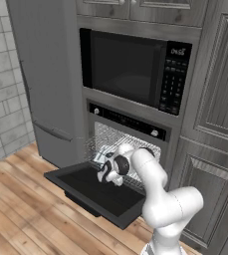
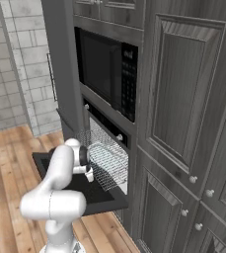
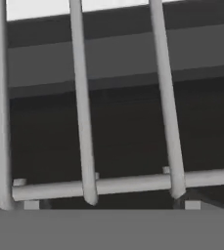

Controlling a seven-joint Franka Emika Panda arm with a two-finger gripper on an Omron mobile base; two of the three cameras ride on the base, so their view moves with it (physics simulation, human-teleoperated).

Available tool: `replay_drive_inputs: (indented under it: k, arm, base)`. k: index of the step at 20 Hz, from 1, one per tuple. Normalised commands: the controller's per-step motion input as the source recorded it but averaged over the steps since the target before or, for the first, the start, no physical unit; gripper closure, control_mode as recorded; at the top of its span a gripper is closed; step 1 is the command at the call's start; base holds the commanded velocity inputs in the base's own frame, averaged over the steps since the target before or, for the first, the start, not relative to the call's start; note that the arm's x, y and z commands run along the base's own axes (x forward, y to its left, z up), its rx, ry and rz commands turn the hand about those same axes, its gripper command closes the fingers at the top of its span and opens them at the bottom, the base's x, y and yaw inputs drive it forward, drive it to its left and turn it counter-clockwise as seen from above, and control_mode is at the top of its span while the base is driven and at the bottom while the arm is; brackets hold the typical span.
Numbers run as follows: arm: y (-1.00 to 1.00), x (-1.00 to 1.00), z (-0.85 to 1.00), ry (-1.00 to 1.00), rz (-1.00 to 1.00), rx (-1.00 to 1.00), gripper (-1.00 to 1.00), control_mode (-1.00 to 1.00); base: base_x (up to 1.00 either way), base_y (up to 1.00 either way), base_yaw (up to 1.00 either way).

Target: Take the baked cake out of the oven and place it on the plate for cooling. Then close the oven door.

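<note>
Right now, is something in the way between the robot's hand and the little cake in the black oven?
Yes. In the hand view, silver wire rack bars cross right in front of the open two-finger gripper, which sits over the dropped black oven door. The tiny reddish-brown cake can't be made out behind them.

Even, flat rendered light; soft low-resolution frames; hand view close-up slightly blurred.

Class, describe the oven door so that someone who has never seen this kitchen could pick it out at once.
Find the tall grey cabinet wall with the black microwave set into it. Directly below sits the oven, with a control strip and white knobs. The oven door is the wide black panel dropped open flat at its foot, unlike the microwave's upright shut door.
</note>
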Motion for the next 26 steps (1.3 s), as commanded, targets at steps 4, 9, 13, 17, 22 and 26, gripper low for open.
replay_drive_inputs:
  k: [4, 9, 13, 17, 22, 26]
  arm:
    - [-0.01, 0.33, -0.12, -0.11, -0.12, -0.11, -1.0, -1.0]
    - [-0.03, 0.38, -0.13, -0.1, -0.12, -0.12, -1.0, -1.0]
    - [-0.11, 0.46, -0.16, -0.06, -0.1, -0.1, -1.0, -1.0]
    - [-0.12, 0.51, -0.15, -0.04, -0.1, -0.09, -1.0, -1.0]
    - [-0.09, 0.54, -0.17, -0.01, -0.08, -0.09, -1.0, -1.0]
    - [-0.09, 0.49, -0.22, 0.0, -0.07, -0.09, -1.0, -1.0]
  base:
    - [0.0, 0.0, 0.0]
    - [0.0, 0.0, 0.0]
    - [0.0, 0.0, 0.0]
    - [0.0, 0.0, 0.0]
    - [0.0, 0.0, 0.0]
    - [0.0, 0.0, 0.0]
